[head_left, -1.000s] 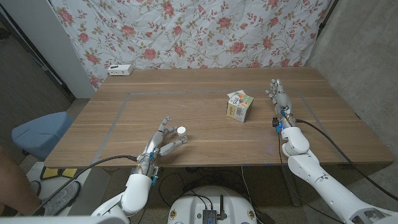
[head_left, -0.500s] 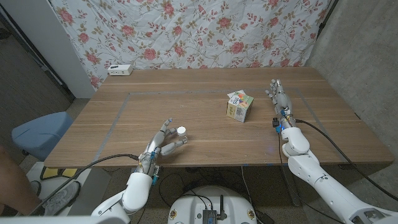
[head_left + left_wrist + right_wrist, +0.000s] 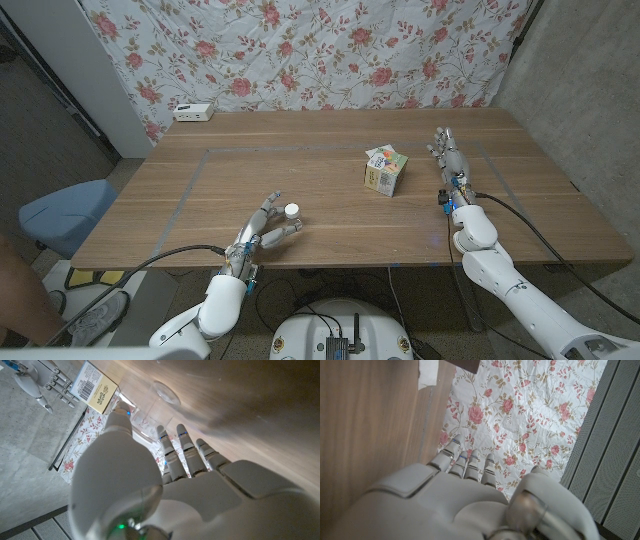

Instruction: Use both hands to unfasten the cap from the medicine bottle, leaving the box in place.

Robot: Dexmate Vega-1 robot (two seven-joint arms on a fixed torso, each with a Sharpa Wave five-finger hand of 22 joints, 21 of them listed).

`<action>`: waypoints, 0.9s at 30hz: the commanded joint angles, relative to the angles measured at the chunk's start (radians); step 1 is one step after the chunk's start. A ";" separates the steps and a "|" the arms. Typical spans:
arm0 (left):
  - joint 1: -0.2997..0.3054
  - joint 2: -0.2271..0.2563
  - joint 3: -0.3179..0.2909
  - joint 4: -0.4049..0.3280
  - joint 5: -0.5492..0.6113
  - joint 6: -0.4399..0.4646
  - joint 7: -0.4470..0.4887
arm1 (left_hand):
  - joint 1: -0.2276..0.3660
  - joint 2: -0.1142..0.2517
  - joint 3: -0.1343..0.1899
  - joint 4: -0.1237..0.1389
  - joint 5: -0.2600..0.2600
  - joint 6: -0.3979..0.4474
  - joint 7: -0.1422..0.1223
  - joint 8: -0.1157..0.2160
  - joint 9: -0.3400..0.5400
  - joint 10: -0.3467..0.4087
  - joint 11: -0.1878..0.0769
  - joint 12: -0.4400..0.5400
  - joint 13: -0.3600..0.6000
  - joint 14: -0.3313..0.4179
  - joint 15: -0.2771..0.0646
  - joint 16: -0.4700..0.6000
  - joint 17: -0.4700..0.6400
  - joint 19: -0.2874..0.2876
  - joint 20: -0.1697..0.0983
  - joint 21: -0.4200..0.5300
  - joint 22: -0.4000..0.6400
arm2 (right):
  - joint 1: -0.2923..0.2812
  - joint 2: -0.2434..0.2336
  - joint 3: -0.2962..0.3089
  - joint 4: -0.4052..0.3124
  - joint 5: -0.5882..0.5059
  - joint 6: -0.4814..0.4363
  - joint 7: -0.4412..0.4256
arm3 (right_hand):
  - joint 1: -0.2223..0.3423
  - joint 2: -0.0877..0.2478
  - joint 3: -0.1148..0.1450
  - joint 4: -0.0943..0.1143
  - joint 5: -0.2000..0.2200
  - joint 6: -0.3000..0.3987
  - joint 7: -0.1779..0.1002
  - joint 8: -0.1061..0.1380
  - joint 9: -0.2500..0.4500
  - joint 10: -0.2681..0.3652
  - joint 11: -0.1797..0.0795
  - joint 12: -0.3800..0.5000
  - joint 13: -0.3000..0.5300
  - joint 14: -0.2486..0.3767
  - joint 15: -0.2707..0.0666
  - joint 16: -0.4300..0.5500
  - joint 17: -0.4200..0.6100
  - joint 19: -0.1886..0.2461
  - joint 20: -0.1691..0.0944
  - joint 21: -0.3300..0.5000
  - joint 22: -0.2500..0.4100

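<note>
Our left hand (image 3: 262, 232), fingers spread and holding nothing, sat just beside the small bottle (image 3: 290, 212) (light, we judged), so a clumsy closing could topple it. Our right hand (image 3: 447, 152), fingers straight and empty, stood near the box (image 3: 385, 169) and risked nudging it.

White box (image 3: 193, 112), floral cloth (image 3: 300, 50)

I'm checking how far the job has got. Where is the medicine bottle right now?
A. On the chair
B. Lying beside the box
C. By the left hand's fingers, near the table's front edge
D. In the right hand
C: the white-capped medicine bottle stands at the left hand fingertips, far from the box.
</note>
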 commanded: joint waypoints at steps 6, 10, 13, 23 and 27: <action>-0.010 -0.014 0.016 0.013 0.018 -0.015 0.029 | 0.044 0.026 -0.002 -0.005 -0.027 0.056 -0.010 0.005 0.002 0.060 -0.020 0.006 0.003 0.064 -0.165 0.008 0.004 0.041 -0.143 0.010 0.003 | -0.002 0.006 0.001 0.010 -0.002 0.012 -0.002 | 0.005 -0.004 0.005 0.003 -0.002 0.006 -0.006 0.005 0.003 0.009 0.001 0.001 0.003 0.009 -0.001 0.003 0.003 0.007 -0.028 0.005 0.001; -0.009 -0.017 0.018 0.013 0.024 -0.011 0.035 | 0.057 0.035 -0.001 -0.006 -0.037 0.070 -0.010 0.003 0.002 0.085 -0.030 0.008 0.003 0.089 -0.165 0.010 0.004 0.052 -0.146 0.009 0.003 | -0.006 0.005 0.002 0.005 -0.005 0.010 -0.007 | 0.005 -0.004 0.006 0.002 -0.002 0.006 -0.007 0.005 0.003 0.009 0.000 0.001 0.003 0.009 -0.001 0.003 0.003 0.007 -0.028 0.005 0.001; -0.010 -0.022 0.021 0.016 0.028 -0.011 0.043 | 0.065 0.044 0.003 -0.006 -0.044 0.076 -0.012 0.000 0.002 0.094 -0.035 0.005 0.003 0.111 -0.166 0.011 0.004 0.061 -0.148 0.010 0.003 | -0.008 0.006 0.002 0.004 -0.005 0.010 -0.011 | 0.005 -0.004 0.006 0.002 -0.002 0.007 -0.007 0.005 0.003 0.009 0.002 0.001 0.003 0.009 -0.002 0.003 0.003 0.007 -0.029 0.005 0.001; -0.019 -0.034 0.025 0.029 0.025 -0.020 0.053 | 0.088 0.075 0.019 -0.006 -0.072 0.125 -0.005 0.000 0.003 0.135 -0.033 -0.001 0.003 0.194 -0.165 0.010 0.004 0.103 -0.157 0.011 0.003 | -0.004 0.008 0.001 0.011 -0.005 0.012 -0.009 | 0.005 -0.004 0.007 0.001 -0.002 0.007 -0.006 0.005 0.003 0.008 0.000 0.001 0.003 0.010 -0.003 0.003 0.003 0.007 -0.028 0.005 0.001; -0.024 -0.040 0.027 0.035 0.023 -0.029 0.056 | 0.098 0.083 0.025 -0.008 -0.081 0.137 0.001 -0.001 0.003 0.156 -0.026 -0.001 0.003 0.219 -0.165 0.008 0.003 0.121 -0.158 0.013 0.003 | 0.000 0.008 -0.001 0.013 -0.007 0.007 -0.008 | 0.005 -0.004 0.008 0.001 -0.002 0.008 -0.005 0.005 0.003 0.008 -0.003 0.001 0.003 0.009 -0.003 0.003 0.003 0.007 -0.028 0.005 0.001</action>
